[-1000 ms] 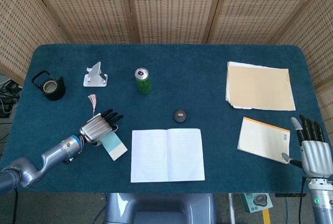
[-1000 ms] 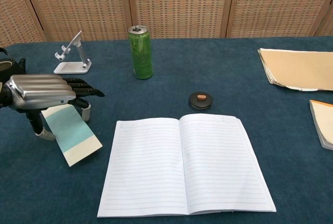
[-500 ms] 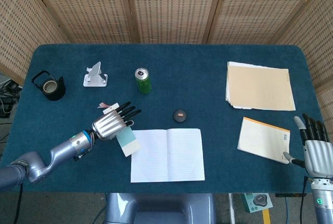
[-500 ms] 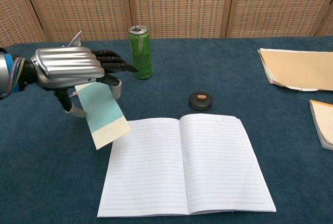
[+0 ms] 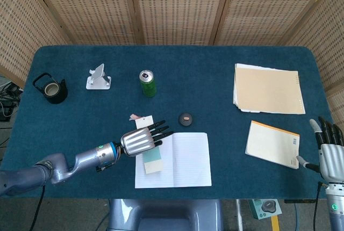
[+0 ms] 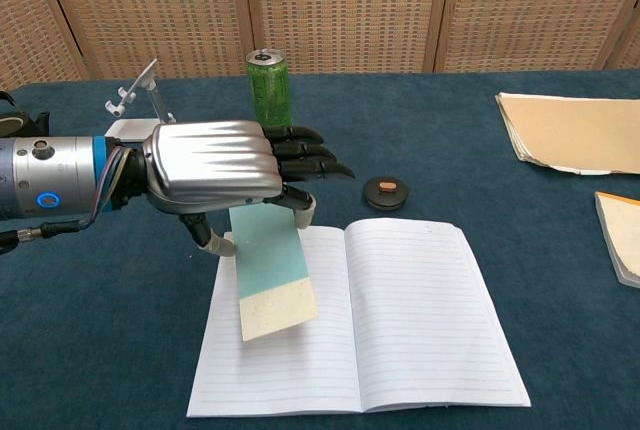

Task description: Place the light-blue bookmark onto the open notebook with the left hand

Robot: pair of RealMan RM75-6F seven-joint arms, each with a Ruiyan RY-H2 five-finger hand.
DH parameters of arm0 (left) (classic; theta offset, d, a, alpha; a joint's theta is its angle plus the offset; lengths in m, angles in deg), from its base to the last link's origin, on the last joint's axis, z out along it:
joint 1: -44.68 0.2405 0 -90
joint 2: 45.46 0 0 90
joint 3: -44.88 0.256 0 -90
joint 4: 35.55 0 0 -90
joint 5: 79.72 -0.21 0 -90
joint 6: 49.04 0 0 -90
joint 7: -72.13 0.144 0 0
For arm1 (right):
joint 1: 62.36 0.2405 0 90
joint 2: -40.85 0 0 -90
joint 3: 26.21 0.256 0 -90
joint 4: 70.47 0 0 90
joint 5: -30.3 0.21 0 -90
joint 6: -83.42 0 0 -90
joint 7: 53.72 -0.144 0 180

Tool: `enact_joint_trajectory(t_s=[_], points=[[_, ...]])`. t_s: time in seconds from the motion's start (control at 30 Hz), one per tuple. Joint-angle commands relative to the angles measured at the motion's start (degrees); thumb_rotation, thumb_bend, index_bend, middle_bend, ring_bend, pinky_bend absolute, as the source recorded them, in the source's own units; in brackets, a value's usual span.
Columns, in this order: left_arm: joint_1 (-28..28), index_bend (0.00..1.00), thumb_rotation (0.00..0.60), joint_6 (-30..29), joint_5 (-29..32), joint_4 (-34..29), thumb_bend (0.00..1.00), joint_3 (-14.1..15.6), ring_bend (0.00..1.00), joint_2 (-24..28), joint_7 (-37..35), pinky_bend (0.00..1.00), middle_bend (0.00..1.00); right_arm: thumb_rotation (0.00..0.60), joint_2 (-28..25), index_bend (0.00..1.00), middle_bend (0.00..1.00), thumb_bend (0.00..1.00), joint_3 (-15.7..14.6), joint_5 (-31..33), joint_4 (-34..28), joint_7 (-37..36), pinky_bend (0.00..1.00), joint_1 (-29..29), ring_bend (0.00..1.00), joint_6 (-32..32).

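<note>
The left hand (image 6: 215, 165) pinches the bookmark (image 6: 272, 278) by its long edges, above the notebook's (image 6: 400, 320) left page. The card looks light, thin and flexible, so an edge pinch suits it. The right hand (image 5: 330, 156) is empty, fingers apart, right of the notebook.

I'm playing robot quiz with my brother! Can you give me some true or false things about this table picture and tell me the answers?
1. The left hand holds the light-blue bookmark over the open notebook. True.
2. The green can has tipped over. False: it stands upright.
3. The right hand holds the bookmark. False: it holds nothing, its fingers spread.
4. A small round black thing sits beyond the notebook. True.
5. The notebook is closed. False: it lies open.
</note>
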Motion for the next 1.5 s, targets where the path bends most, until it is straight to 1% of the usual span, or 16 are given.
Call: enact_joint_trajectory(t_s=[0.03, 0.43, 0.8, 0.97, 1.03, 1.13, 1.2, 1.27, 1.3, 1.33, 1.5], points=[[-0.55, 0.55, 0.6, -0.53, -0.66, 1.13, 0.29, 0.84, 0.0, -1.61, -1.38, 0.0, 0.0, 0.6, -0.01, 0.02, 0.0, 0.1, 0.07, 0.1, 0.03, -0.06, 0.0, -0.01, 0.0, 0.0], [-2.1, 0.54, 0.6, -0.92, -1.69, 3.27, 0.29, 2.23, 0.0, -4.45, -3.36, 0.0, 0.0, 0.6, -0.1, 0.02, 0.0, 0.1, 0.2, 0.15, -0.11, -0.1, 0.0, -0.12, 0.0, 0.21], [-3.54, 0.53, 0.6, -2.0, -4.07, 5.89, 0.29, 4.5, 0.0, -6.5, -5.02, 0.0, 0.0, 0.6, -0.15, 0.02, 0.0, 0.1, 0.29, 0.3, 0.01, -0.43, 0.0, -0.12, 0.0, 0.09], [-3.77, 0.5, 0.6, -2.18, -3.96, 6.95, 0.29, 4.83, 0.0, -7.15, -5.46, 0.0, 0.0, 0.6, -0.14, 0.02, 0.0, 0.1, 0.37, 0.4, 0.11, -0.48, 0.0, -0.13, 0.0, 0.09], [-3.83, 0.48, 0.6, -1.93, -3.7, 7.19, 0.29, 4.87, 0.0, -7.26, -5.46, 0.0, 0.0, 0.6, -0.11, 0.02, 0.0, 0.1, 0.37, 0.42, 0.13, -0.46, 0.0, -0.13, 0.0, 0.05], [-3.96, 0.36, 0.6, -1.46, -3.29, 7.28, 0.29, 4.95, 0.0, -7.26, -5.41, 0.0, 0.0, 0.6, -0.05, 0.02, 0.0, 0.1, 0.36, 0.45, 0.21, -0.38, 0.0, -0.09, 0.0, -0.05], [-3.92, 0.2, 0.6, -1.36, -2.96, 7.25, 0.29, 4.94, 0.0, -7.24, -5.33, 0.0, 0.0, 0.6, -0.01, 0.02, 0.0, 0.1, 0.37, 0.52, 0.27, -0.33, 0.0, -0.09, 0.0, -0.08], [-3.9, 0.06, 0.6, -1.5, -2.77, 7.22, 0.29, 4.92, 0.0, -7.24, -5.43, 0.0, 0.0, 0.6, 0.02, 0.02, 0.0, 0.1, 0.39, 0.53, 0.28, -0.32, 0.0, -0.07, 0.0, -0.12], [-3.89, 0.02, 0.6, -1.65, -2.71, 7.21, 0.29, 4.92, 0.0, -7.23, -5.53, 0.0, 0.0, 0.6, 0.04, 0.02, 0.0, 0.1, 0.39, 0.52, 0.3, -0.3, 0.0, -0.06, 0.0, -0.11], [-3.87, 0.0, 0.6, -1.93, -2.71, 7.21, 0.29, 4.95, 0.0, -7.22, -5.67, 0.0, 0.0, 0.6, 0.07, 0.02, 0.0, 0.1, 0.39, 0.5, 0.34, -0.26, 0.0, -0.05, 0.0, -0.11], [-3.81, 0.0, 0.6, -3.23, -2.81, 7.41, 0.28, 5.03, 0.0, -7.2, -6.39, 0.0, 0.0, 0.6, 0.09, 0.02, 0.0, 0.1, 0.41, 0.49, 0.3, -0.16, 0.0, -0.07, 0.0, -0.03]])
